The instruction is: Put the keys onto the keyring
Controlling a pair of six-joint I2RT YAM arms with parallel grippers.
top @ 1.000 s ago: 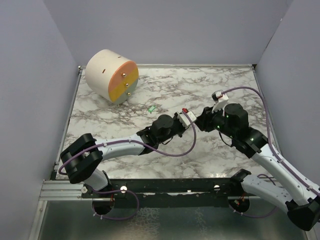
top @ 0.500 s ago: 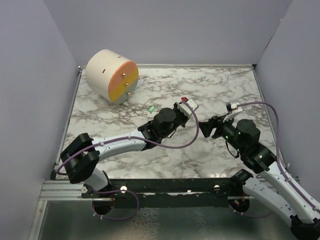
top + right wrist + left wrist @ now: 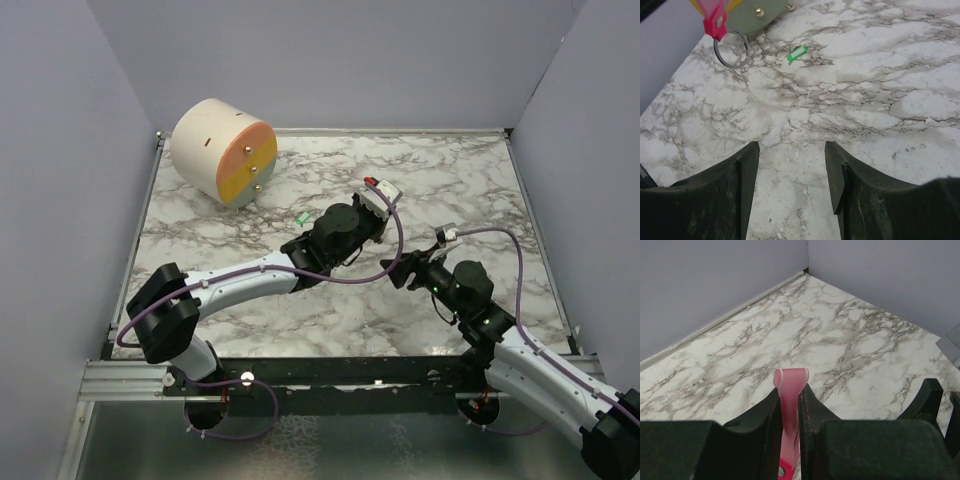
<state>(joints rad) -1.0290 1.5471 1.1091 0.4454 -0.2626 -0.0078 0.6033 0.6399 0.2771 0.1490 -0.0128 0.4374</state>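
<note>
The left fingers [image 3: 762, 422] are pinching the keyring [image 3: 716, 26] by its pink strip [image 3: 790, 385]. They are closing on it from both sides, and the strip's rounded end is sticking up between them. In the right wrist view the silvery ring [image 3: 747, 50] is hanging from the strip's red clasp, at about 11 o'clock from the right fingers [image 3: 742, 180]. Those fingers are standing wide apart with nothing between them, pointing nearly level above the marble counter [image 3: 880, 100].

The green key [image 3: 797, 53] is lying flat on the counter at about 12 o'clock from the open right fingers, well apart from them and on the 3 o'clock side of the ring. From above, the key is sitting at roughly 9 o'clock from the left fingers, near them but not touching. The right fingers are hovering at about 6 o'clock from the left ones. A cream cylinder [image 3: 215, 145] with a pink-and-yellow face is lying on its side in the counter's 10 o'clock corner.
</note>
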